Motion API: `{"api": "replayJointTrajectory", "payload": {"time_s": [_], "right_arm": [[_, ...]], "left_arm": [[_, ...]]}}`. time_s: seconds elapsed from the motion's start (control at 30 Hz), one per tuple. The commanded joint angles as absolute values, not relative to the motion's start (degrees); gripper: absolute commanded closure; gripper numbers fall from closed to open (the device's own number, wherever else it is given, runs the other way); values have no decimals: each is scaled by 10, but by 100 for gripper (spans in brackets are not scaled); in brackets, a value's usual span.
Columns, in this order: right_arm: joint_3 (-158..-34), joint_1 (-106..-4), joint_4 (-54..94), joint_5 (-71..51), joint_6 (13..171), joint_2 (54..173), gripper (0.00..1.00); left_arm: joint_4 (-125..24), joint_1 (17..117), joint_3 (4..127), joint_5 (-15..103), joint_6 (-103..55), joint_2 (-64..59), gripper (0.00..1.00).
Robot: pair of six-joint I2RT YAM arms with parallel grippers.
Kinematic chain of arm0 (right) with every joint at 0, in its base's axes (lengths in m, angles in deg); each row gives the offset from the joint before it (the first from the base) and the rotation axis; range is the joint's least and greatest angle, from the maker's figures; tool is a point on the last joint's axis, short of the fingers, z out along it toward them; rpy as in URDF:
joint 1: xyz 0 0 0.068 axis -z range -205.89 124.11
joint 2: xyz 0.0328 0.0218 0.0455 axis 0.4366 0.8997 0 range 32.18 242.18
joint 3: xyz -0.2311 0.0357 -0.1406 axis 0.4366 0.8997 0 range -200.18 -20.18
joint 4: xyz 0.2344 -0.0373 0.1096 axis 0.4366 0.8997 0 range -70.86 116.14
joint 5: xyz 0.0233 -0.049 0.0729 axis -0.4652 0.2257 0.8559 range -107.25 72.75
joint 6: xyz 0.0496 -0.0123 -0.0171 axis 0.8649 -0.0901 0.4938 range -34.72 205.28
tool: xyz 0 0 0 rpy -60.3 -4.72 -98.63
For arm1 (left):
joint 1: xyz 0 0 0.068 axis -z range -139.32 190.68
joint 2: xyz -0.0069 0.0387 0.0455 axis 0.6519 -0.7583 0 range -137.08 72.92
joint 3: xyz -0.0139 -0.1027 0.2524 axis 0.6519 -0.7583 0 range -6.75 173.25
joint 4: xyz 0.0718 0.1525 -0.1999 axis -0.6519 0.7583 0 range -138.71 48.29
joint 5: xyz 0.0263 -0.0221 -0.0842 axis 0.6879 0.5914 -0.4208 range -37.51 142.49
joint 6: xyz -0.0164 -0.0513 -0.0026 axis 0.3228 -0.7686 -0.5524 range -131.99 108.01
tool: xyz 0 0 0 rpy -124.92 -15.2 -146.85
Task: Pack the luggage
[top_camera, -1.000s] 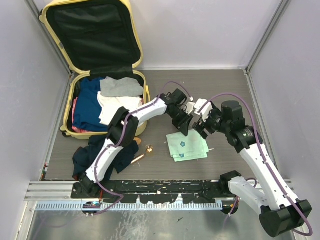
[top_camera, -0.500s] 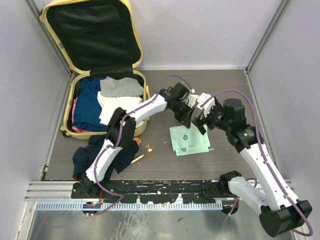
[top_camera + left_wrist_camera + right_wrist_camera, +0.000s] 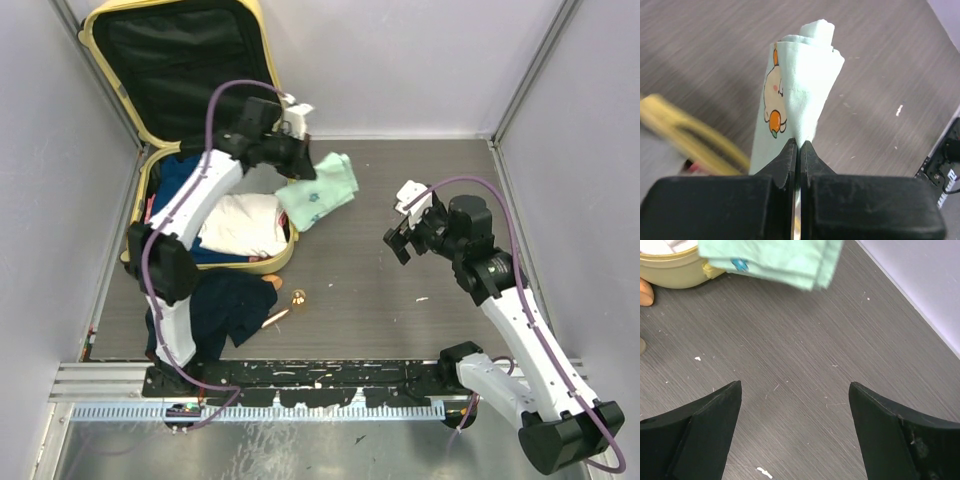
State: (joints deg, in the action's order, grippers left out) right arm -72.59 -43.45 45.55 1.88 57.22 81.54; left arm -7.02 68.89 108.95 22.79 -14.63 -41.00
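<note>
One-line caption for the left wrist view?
Left tool pinches a folded mint cloth with a cartoon print, grey table behind.

Top view is evenly lit with soft light from above — only faint, fuzzy shadows under the arms on the table [image 3: 400, 320], and the pale walls come out bright without blowing out. The straight wall rails lean outward toward the corners, so there's some wide-angle stretch. Left wrist view is smeary: the tabletop grain streaks and the luggage [image 3: 690, 135] rim is a yellow blur, while the mint cloth [image 3: 800, 85] and the left gripper [image 3: 796, 146] are crisp. Right wrist view is sharp on the wood grain — the right gripper [image 3: 795, 384] reads near-black, with little detail.
</note>
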Motion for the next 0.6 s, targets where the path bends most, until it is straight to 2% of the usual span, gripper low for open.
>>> {"api": "replayJointTrajectory", "payload": {"time_s": [0.0, 0.37, 0.57], "right_arm": [[-743, -435, 411, 21, 586, 826, 8], [-751, -435, 385, 44, 617, 882, 9], [-782, -437, 372, 76, 660, 953, 11]], "left_arm": [[-86, 609, 1018, 243, -144, -327, 100], [-109, 395, 878, 267, -139, -225, 100], [-126, 302, 826, 303, -120, -226, 100]]}}
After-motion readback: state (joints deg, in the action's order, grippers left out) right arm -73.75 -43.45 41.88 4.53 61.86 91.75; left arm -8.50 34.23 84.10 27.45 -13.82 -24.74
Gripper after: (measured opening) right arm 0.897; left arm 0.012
